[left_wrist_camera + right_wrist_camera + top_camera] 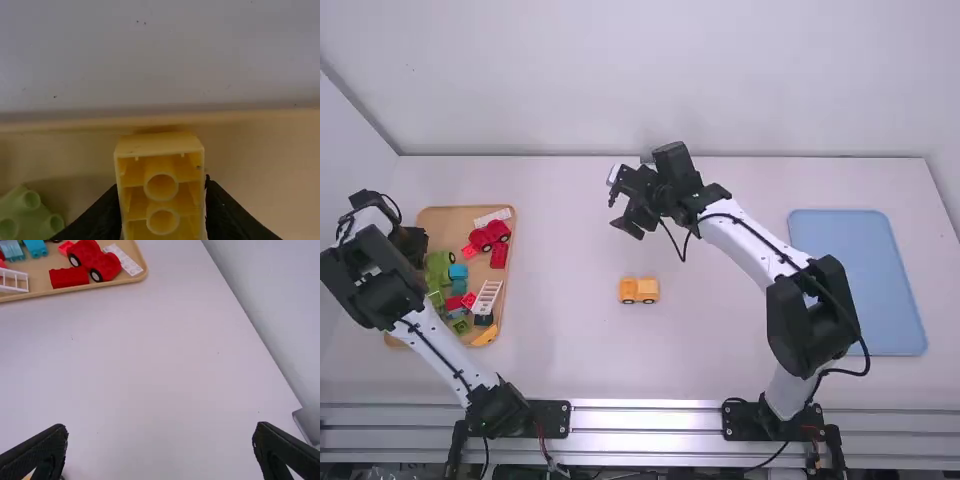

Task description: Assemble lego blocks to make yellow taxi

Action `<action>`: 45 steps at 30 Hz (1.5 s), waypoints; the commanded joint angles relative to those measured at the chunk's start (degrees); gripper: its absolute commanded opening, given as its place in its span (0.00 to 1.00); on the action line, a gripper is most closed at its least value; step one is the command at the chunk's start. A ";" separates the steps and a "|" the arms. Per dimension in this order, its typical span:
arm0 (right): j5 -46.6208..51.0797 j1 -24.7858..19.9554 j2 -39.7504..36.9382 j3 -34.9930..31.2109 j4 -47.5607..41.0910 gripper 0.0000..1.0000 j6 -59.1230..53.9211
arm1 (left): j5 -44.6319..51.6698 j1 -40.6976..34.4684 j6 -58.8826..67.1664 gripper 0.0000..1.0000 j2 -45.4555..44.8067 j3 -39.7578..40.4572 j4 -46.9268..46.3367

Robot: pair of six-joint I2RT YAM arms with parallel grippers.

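Note:
Over the far-left side of the tray, my left gripper [410, 243] is at the tray's left edge. In the left wrist view its fingers are on both sides of a yellow block [161, 159], whose hollow underside with two tubes faces the camera; my left gripper [162, 200] is closing on it. An orange-yellow car piece with dark wheels [639, 290] stands alone mid-table. Beyond that piece, above the table, is my right gripper [628, 224]. Seen from its wrist, my right gripper [160, 435] is wide open and holds nothing.
The wooden tray [137, 257] holds a red car [490, 236], a white ladder piece [488, 298], green and blue blocks and a curved yellow piece [486, 336] at its near edge. A light blue tray [858, 282] lies at the right, beside the right arm.

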 commanded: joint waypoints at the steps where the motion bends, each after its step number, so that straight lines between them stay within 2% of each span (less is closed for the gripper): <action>1: 0.52 -0.20 -1.46 -0.44 -0.44 0.99 0.07 | 0.48 0.22 0.61 0.42 -0.37 -1.31 -0.68; 6: 0.50 -0.26 -1.46 -0.44 -1.01 0.99 0.04 | 0.61 0.57 5.49 0.40 -0.37 -1.31 -0.44; 9: 0.50 -0.26 -1.46 -0.44 -1.05 0.99 0.04 | 0.63 1.03 7.63 0.30 -0.39 -1.29 -0.42; 16: 0.48 -0.26 -1.46 -0.44 -1.05 0.99 0.07 | 0.98 1.09 10.73 0.28 -2.60 -1.29 -1.40; 22: 0.31 -0.26 -1.46 -0.44 -1.05 0.99 0.09 | 2.34 1.44 13.44 0.24 -10.25 -1.40 -4.52; 26: -1.31 -1.05 -1.46 -0.44 -0.92 0.99 0.55 | 7.91 1.38 19.82 0.09 -17.59 -3.54 -3.37; 27: -1.73 -1.11 -1.46 -0.42 -0.90 0.99 0.55 | 8.37 1.38 20.20 0.09 -18.36 -4.00 -3.13; 31: -10.75 -3.41 -1.46 -0.42 -0.74 0.99 0.50 | 14.64 0.11 25.83 0.09 -28.92 -13.18 3.82; 35: -22.32 -6.84 -1.46 -0.42 -0.55 0.99 0.52 | 27.34 -1.27 35.78 0.11 -40.44 -25.70 13.42; 37: -29.55 -8.81 -1.46 -0.42 -0.28 0.99 0.50 | 38.69 -2.60 44.13 0.11 -47.50 -33.68 19.96; 38: -29.55 -8.81 -1.46 -0.42 -0.28 0.99 0.50 | 38.69 -2.60 44.13 0.11 -47.50 -33.68 19.96; 39: -33.73 -9.84 -1.46 -0.42 0.04 0.99 0.52 | 45.00 -4.04 47.21 0.10 -51.39 -38.40 24.04; 41: -39.54 -10.95 -1.46 -0.44 0.39 0.99 0.50 | 51.01 -6.82 48.41 0.13 -56.46 -44.78 30.36; 42: -40.35 -11.06 -1.46 -0.44 0.46 0.99 0.50 | 51.65 -7.30 48.41 0.13 -57.13 -45.70 31.32; 45: -48.46 -11.50 -1.46 -0.44 0.39 0.99 1.31 | 56.59 -14.40 48.41 0.15 -61.83 -53.94 42.38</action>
